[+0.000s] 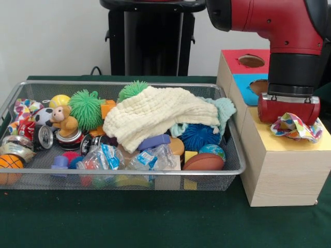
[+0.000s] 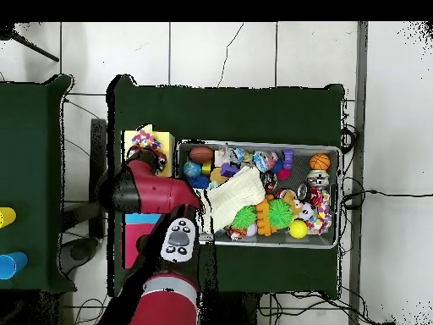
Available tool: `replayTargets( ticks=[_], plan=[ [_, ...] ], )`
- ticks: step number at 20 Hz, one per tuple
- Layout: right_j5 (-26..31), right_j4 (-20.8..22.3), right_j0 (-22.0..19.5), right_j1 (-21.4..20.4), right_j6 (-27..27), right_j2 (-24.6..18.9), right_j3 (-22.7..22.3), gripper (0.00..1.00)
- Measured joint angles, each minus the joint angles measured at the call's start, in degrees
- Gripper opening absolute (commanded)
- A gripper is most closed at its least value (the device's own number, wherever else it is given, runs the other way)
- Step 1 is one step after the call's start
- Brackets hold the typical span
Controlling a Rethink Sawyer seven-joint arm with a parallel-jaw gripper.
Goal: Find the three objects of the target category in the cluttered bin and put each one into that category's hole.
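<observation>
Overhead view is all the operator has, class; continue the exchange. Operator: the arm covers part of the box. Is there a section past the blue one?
Observer: Yes, a red section with a round hole.
Operator: How high is the patterned cloth?
Observer: The patterned cloth hangs right under the gripper, and its lower folds seem to rest on the yellow section.
Operator: Is the cream cloth lying flat?
Observer: No, the cream cloth is heaped above the rim of the mesh bin.
</observation>
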State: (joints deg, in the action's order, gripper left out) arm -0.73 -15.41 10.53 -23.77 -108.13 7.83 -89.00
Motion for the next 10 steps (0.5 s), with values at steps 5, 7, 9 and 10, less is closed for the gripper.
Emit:
replayTargets(
  ticks=[5,7,9,10],
  plan=[
    [0.2,-1.1,1.8,0.2,0.0,2.0,0.1,1.0],
    [0.6,-1.2,2.4,0.1,0.0,2.7,0.1,1.0],
    [1.5,-1.2,3.0,-0.3,0.0,3.5,0.1,1.0],
    [1.9,-1.2,3.1,-0.4,0.0,3.7,0.1,1.0]
  ],
)
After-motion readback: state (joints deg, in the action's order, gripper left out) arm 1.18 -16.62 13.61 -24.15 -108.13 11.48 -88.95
